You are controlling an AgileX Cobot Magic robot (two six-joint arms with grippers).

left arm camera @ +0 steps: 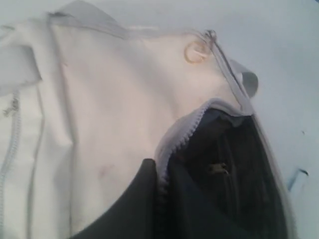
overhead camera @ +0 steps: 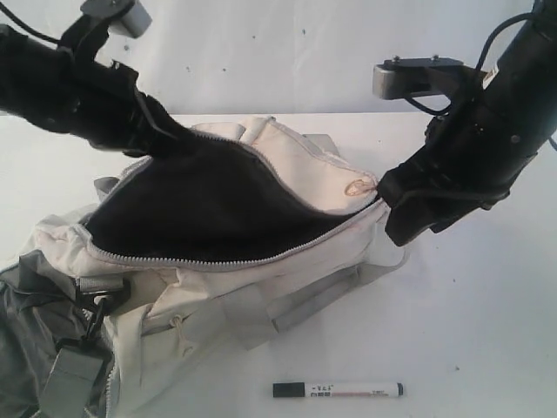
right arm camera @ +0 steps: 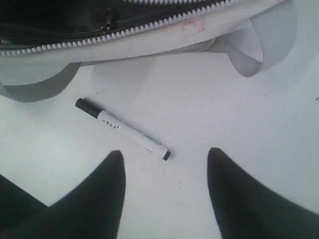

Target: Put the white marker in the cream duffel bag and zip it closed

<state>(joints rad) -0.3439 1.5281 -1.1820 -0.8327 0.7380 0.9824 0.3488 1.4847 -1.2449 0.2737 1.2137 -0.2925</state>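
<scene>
A white bench (overhead camera: 487, 331) carries the cream duffel bag (overhead camera: 300, 170), unzipped, across the frame's left and middle, a dark grey fabric item (overhead camera: 30, 331) against it at lower left, and the white marker (overhead camera: 338, 389) apart, near the bottom edge

Count taken from the exterior view. One white marker (overhead camera: 338, 389), at six o'clock. One cream duffel bag (overhead camera: 300, 165), across the centre. One dark grey fabric item (overhead camera: 30, 326), at eight o'clock. Two grippers: the left gripper (overhead camera: 171, 141) at ten o'clock and the right gripper (overhead camera: 393, 209) at three o'clock. One table (overhead camera: 487, 348) under all of it. Grey webbing straps overlap too much for a firm count.
</scene>
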